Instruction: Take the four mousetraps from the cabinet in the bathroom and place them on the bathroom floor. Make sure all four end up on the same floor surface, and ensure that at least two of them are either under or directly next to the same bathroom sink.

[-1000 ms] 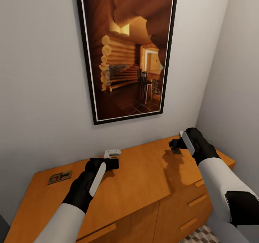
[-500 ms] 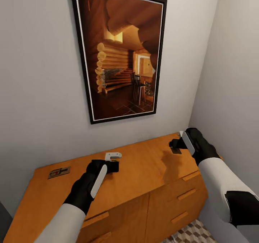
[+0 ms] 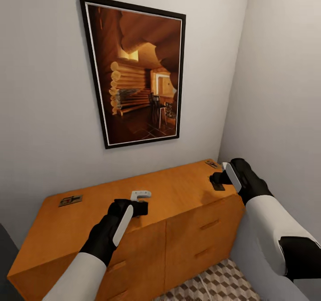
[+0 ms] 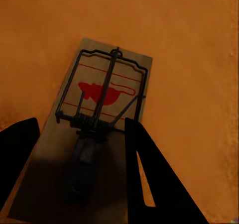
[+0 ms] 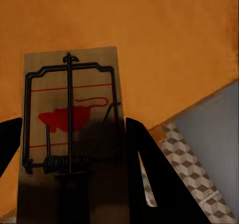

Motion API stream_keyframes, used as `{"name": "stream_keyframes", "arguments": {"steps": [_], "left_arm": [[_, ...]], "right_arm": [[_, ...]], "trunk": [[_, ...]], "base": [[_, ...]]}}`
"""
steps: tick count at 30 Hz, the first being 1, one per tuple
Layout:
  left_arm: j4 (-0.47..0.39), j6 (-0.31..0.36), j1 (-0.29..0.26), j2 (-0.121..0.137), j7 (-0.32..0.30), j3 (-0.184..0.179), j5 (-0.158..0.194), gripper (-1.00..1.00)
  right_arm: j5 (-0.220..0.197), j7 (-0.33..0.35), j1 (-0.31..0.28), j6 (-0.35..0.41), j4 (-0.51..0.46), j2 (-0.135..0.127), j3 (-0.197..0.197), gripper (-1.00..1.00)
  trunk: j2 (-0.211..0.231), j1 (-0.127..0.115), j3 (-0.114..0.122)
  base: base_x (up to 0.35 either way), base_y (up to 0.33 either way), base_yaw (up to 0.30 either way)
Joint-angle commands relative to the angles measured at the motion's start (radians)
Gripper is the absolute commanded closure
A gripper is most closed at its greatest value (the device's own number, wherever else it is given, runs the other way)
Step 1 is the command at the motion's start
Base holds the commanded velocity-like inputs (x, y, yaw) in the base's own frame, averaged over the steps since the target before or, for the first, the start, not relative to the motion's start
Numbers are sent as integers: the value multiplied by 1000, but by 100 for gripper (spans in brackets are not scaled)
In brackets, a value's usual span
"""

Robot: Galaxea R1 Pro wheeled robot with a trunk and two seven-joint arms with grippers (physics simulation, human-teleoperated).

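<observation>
Between each gripper's fingers lies a mousetrap: left gripper [image 4: 79, 171] and right gripper [image 5: 69, 176] hold lengthwise.

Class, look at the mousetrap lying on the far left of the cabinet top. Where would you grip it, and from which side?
Grip the mousetrap by its long wooden edges, coming straight down from above. It lies flat on the cabinet, so only the thin board edges offer hold; probably avoid the wire parts on top.

Soft even light, sharp renders, dark wrist-view shadows
</observation>
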Motion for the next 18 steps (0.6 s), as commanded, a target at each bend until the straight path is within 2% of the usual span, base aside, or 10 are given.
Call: {"name": "stream_keyframes", "arguments": {"steps": [1, 6, 12, 18], "left_arm": [[-1, 4, -1, 0, 10, -1, 11, 100], [-1, 4, -1, 0, 10, -6, 11, 100], [-1, 4, -1, 0, 11, -54, 10, 100], [-1, 3, -1, 1, 10, -56, 9, 100]], "right_arm": [[-14, -10, 0, 3, -1, 0, 1, 100], [-14, -11, 0, 3, 0, 0, 1, 100], [-14, -11, 0, 3, 5, 0, 1, 100], [-14, -11, 0, 3, 6, 0, 1, 100]], "trunk": [[6, -4, 2], [41, -23, 17], [83, -46, 36], [125, -69, 55]], "base": [[-264, -210, 0], [-267, -210, 0], [-278, -206, 0], [-283, -193, 0]]}}
